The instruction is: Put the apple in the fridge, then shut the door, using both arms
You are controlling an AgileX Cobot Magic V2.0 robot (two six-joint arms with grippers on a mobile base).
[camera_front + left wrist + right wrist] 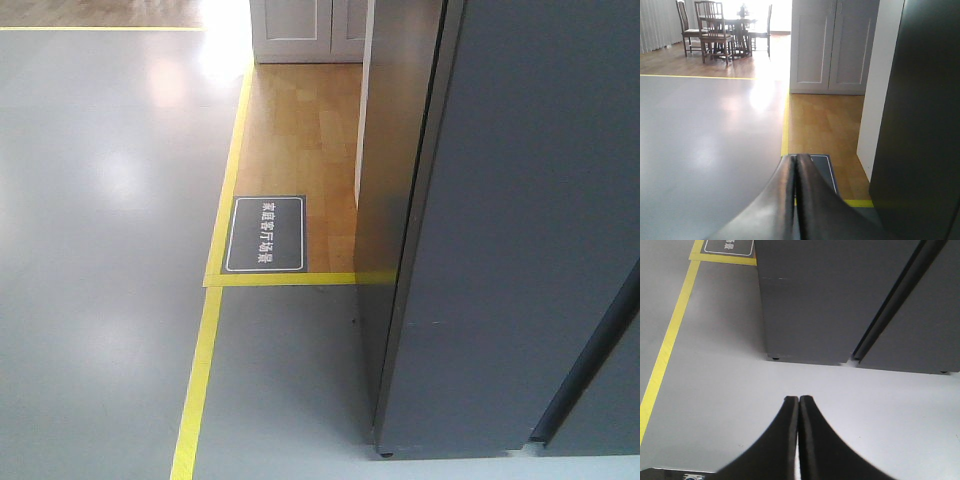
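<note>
Dark grey fridge [840, 295] well beyond the right arm's pressed-together jaws [798, 400]

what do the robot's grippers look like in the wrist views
Only the fingers show. The left gripper has two glossy black fingers that start wide near the camera and curve in to narrow, blunt tips. The right gripper looks the same: smooth black curved fingers. No cables, markings or arm segments are visible.

A dark floor sign [265, 234] with a white border carries white Chinese characters, apparently "家庭客厅场景", lying on the wooden floor [300, 130] inside the yellow tape line [215, 300]. No other lettering is legible.
</note>
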